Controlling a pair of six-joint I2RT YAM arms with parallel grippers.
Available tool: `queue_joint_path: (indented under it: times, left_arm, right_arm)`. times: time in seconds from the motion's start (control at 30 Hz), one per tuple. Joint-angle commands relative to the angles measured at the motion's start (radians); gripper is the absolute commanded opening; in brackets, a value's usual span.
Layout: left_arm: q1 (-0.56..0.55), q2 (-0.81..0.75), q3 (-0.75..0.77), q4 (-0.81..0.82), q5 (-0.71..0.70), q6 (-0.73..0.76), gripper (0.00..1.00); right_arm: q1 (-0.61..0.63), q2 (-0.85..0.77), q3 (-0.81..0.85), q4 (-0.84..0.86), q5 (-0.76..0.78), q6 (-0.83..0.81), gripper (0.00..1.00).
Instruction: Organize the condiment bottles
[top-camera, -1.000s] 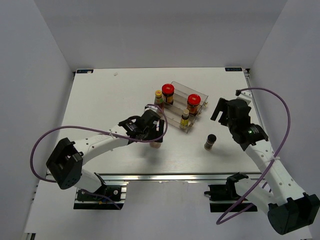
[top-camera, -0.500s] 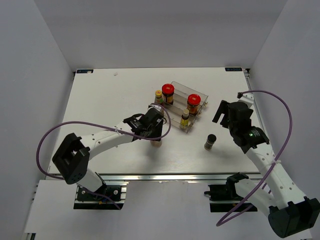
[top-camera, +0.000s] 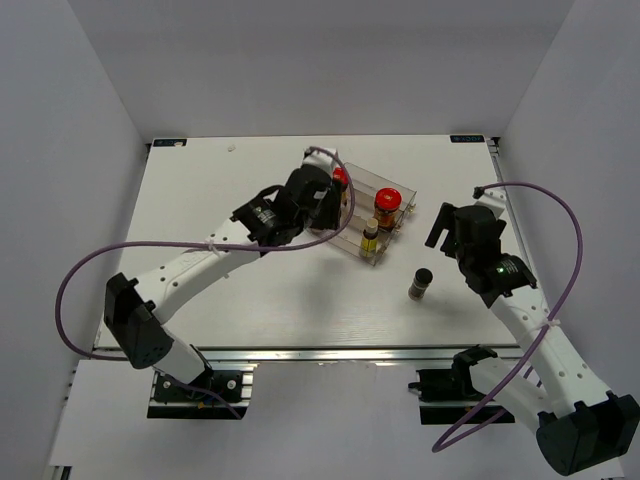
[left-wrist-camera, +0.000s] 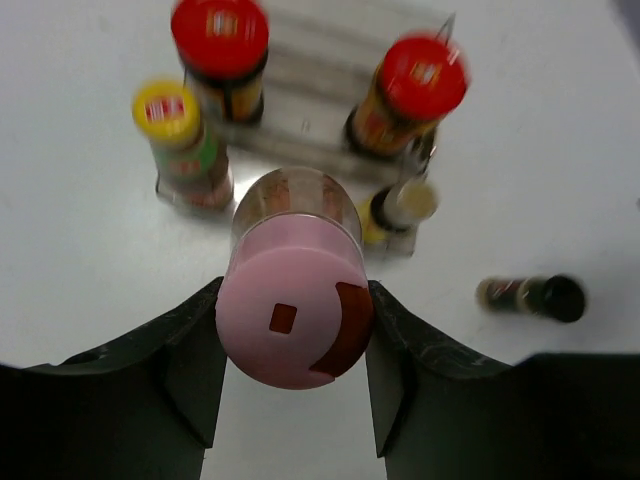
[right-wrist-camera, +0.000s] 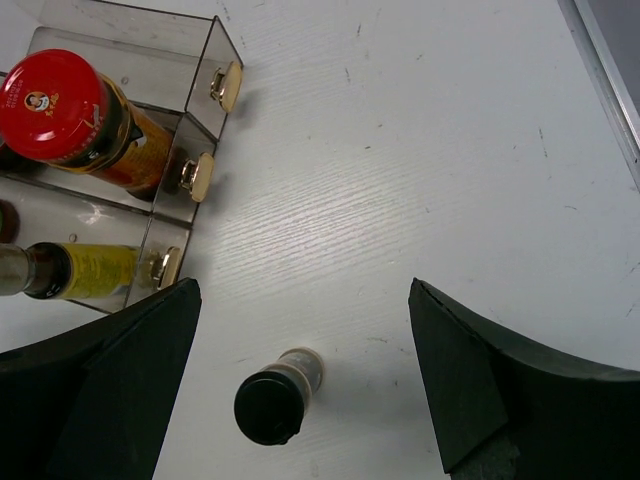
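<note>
We are seeing the left claw (left-wrist-camera: 295, 340) gripping the pink-capped shaker (left-wrist-camera: 293, 318), its two fingers (left-wrist-camera: 190, 360) pressing on the cap from either side and the shaker hanging lifted over the near side of the clear stepped rack (top-camera: 362, 190). In the left wrist view, two red-lidded jars (left-wrist-camera: 220, 35) (left-wrist-camera: 420, 75) are standing on the rack's upper steps, one yellow-capped bottle (left-wrist-camera: 405, 205) is sitting at the lowest step on the right, and the other yellow-capped bottle (left-wrist-camera: 168, 110) is standing at the rack's left end; whether it is on the rack we cannot tell. The right claw (right-wrist-camera: 302, 290) is hovering with its jaws spread wide and gripping nothing, just right of the rack's brass-knobbed end. The black-capped bottle (top-camera: 421, 282) is standing alone on the worktop (top-camera: 200, 200), near the rack's near right corner and well apart from the worktop's right edge and near edge. From above, broad bare worktop is stretching left and forward of the rack, while white walls are closing in the left, right and far edges
</note>
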Motion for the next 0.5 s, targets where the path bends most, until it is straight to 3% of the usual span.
queue_joint_path:
  times: [0.0, 0.1, 0.2, 0.23, 0.37, 0.47]
  left_arm:
    - [-0.001, 0.0, 0.155, 0.068, -0.048, 0.14, 0.23]
    - [0.037, 0.112, 0.326, 0.037, 0.015, 0.209, 0.23]
    - [0.095, 0.306, 0.603, -0.05, 0.11, 0.274, 0.21]
    - [0.109, 0.307, 0.604, -0.061, 0.139, 0.285, 0.21]
    - [0.184, 0.585, 1.006, -0.162, 0.203, 0.315, 0.21]
    - [0.244, 0.638, 1.062, -0.122, 0.247, 0.329, 0.21]
  right_arm:
    - [-0.001, -0.009, -0.006, 0.048, 0.048, -0.011, 0.89]
    - [-0.001, -0.018, -0.043, 0.105, 0.06, -0.003, 0.89]
    - [-0.006, -0.011, -0.059, 0.172, 0.121, -0.005, 0.89]
    - [-0.009, -0.005, -0.057, 0.177, 0.144, 0.013, 0.89]
    - [-0.022, 0.026, -0.054, 0.249, 0.183, 0.026, 0.89]
    - [-0.049, 0.05, -0.048, 0.274, 0.167, 0.003, 0.89]
